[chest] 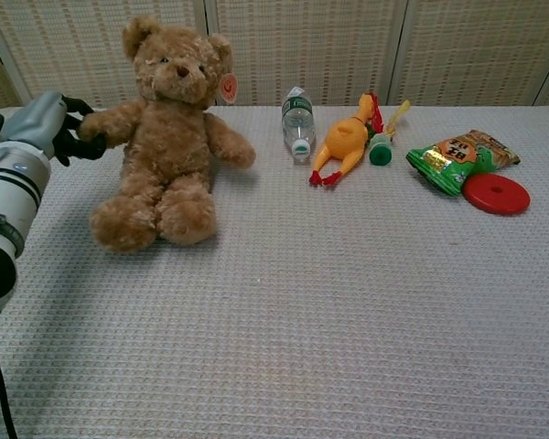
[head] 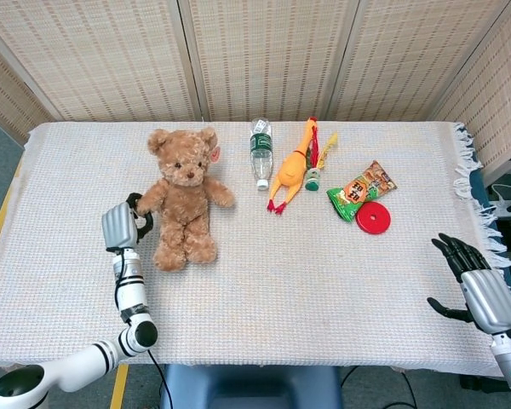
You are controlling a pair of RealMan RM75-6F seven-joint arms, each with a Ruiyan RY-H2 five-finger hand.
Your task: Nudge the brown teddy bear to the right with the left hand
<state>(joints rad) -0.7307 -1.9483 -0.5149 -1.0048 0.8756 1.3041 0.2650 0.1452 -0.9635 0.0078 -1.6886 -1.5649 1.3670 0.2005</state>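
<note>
One brown teddy bear (head: 182, 196) sits on the table (head: 289, 281). There is one plastic bottle (head: 261, 152), one yellow rubber chicken (head: 293, 167), one small green-based toy (head: 313, 176) beside it, one green snack packet (head: 361, 191) and one red disc (head: 373, 218). Two robot hands show: the left robot hand (head: 121, 225) and the right robot hand (head: 477, 285).
</note>
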